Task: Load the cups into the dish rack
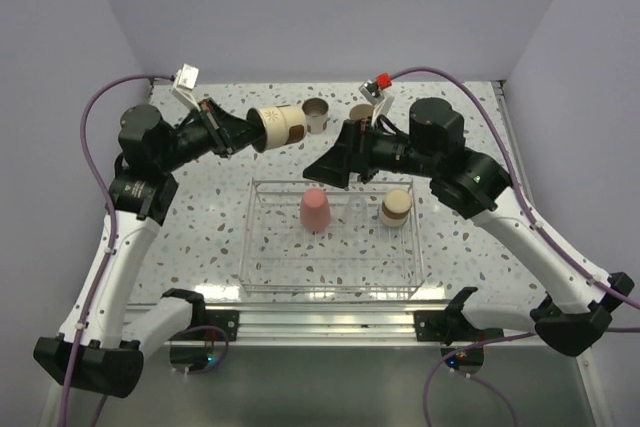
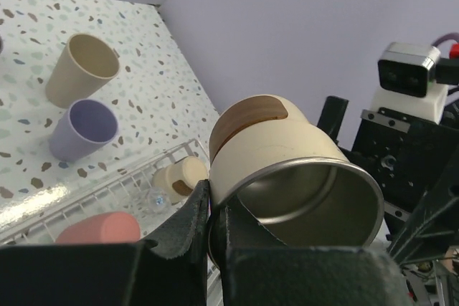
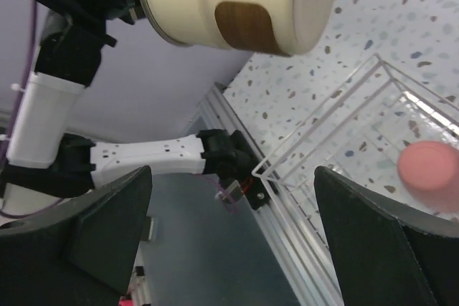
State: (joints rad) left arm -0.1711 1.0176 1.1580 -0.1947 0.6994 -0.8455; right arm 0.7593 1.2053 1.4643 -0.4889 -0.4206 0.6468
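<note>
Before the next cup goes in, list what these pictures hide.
- Top view: the right arm half covers a back cup.
- Top view: lavender cup absent, likely under that arm; only the left wrist shows it.
- Right wrist view: pink cup and rack cut by the right edge.
- Left wrist view: glint in the rack, too small to name.

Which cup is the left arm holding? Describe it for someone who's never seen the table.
Find the dish rack in the middle of the table and look just past its far left corner. There the left gripper pinches the rim of a cream steel-lined cup. It's the only cup in the air, tipped sideways.
</note>
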